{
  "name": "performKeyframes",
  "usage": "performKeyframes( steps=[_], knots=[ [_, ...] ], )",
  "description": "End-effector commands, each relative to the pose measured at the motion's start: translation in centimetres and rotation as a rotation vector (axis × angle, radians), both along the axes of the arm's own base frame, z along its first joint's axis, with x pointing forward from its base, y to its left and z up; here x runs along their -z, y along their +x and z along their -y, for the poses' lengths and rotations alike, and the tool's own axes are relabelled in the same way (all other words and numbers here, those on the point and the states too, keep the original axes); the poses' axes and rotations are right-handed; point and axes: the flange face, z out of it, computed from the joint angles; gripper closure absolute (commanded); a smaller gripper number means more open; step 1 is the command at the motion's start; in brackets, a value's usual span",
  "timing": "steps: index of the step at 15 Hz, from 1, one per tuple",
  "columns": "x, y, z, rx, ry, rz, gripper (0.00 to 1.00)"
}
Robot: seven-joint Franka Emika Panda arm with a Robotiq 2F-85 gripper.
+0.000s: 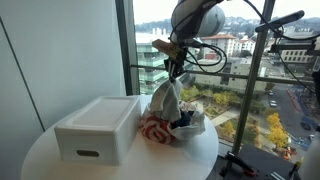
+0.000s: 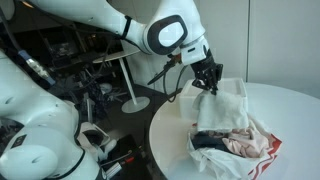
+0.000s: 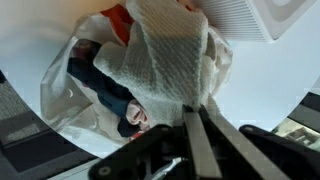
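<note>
White waffle-weave cloth [image 3: 170, 55] hangs from the pincer [image 3: 197, 108], which is clenched on its top edge. Its lower end drapes onto a crumpled clear plastic bag [image 3: 60, 95] of red, white and dark clothes on the round white counter [image 1: 40, 160]. Just beside the bag stands a white rectangular plastic box [image 1: 98, 128].
</note>
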Motion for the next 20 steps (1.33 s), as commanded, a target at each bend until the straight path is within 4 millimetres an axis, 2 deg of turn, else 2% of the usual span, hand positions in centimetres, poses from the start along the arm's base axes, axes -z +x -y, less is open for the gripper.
performKeyframes(
  steps=[1, 4, 7, 12, 15, 20],
  knots=[
    [2.2, 1.1, 2.2, 0.042, 0.024, -0.03, 0.98],
    [3.6, 0.6, 3.8, 0.084, 0.005, -0.082, 0.98],
    [5.9, 1.5, 4.5, 0.082, -0.021, -0.175, 0.98],
    [12.4, 5.4, 4.4, 0.01, -0.016, -0.265, 0.98],
    [16.3, 7.5, 5.1, 0.013, -0.026, -0.305, 0.98],
    [23.3, 9.0, 7.0, 0.061, 0.013, -0.4, 0.98]
  ],
)
